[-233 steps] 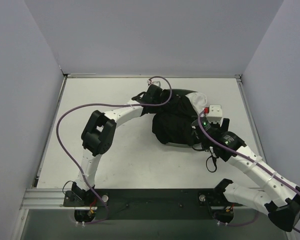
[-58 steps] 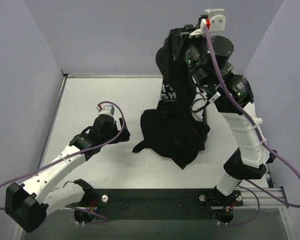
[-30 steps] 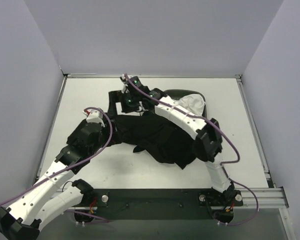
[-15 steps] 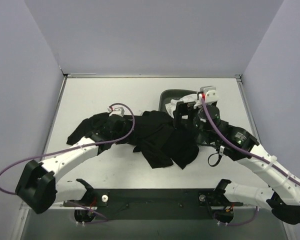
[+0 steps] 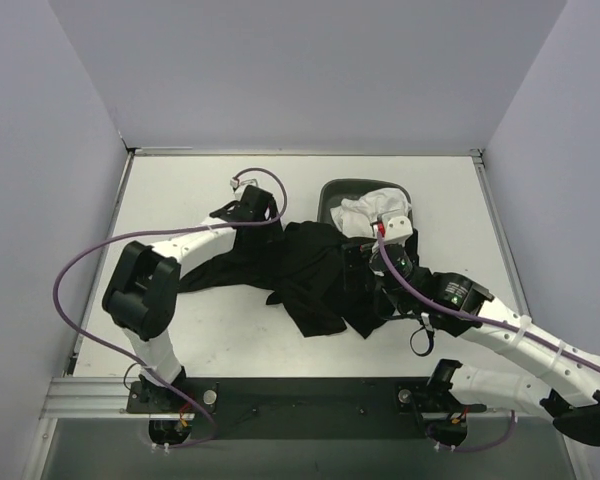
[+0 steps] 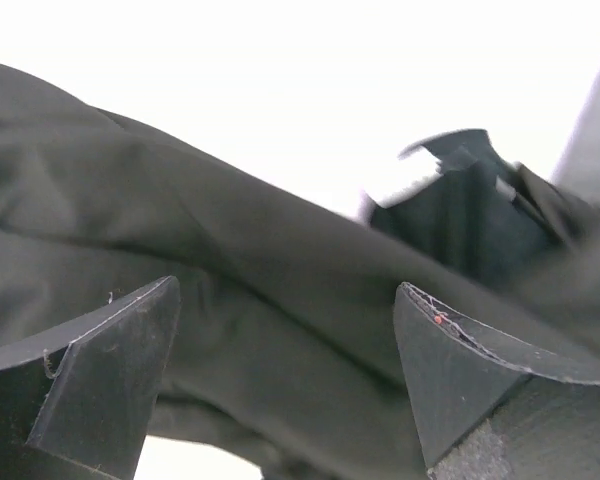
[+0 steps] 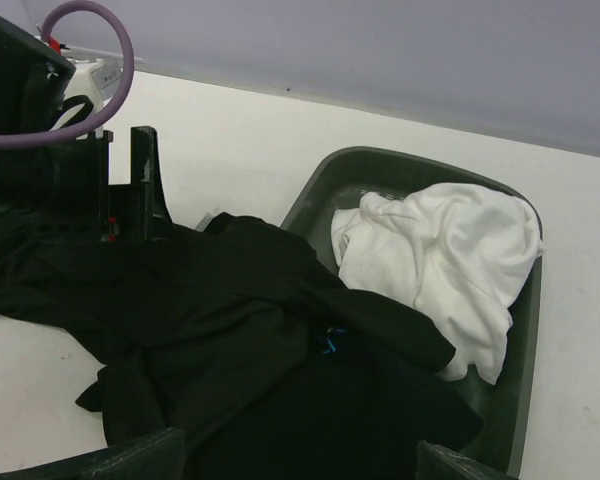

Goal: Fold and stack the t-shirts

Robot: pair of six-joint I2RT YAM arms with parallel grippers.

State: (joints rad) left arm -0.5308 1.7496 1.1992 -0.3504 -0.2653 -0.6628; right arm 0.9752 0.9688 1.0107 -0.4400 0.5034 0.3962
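- Top external view showed the black t-shirts [image 5: 315, 275] lying in one crumpled heap in the middle of the table [image 5: 180, 330]. None of them was folded.
- Part of the heap spilled over the near edge of the dark basket [image 5: 328, 195]. The white garment [image 5: 372, 212] sat bunched up inside it.
- Your left claw [image 6: 285, 370] had its two fingers wide apart. Black cloth lay close in front of them, but I saw nothing pinched.
- Your right claw [image 7: 298, 458] was wide apart too, low over the heap and facing the basket. It held nothing.
- I think you were only at the start of the job. No shirt was spread flat, none was folded, and there was no stack anywhere.
- You had nearly all of it left to do: pull one shirt free, lay it flat, fold it, then do the others and pile them up.
- I could not tell how many black shirts were in the heap.
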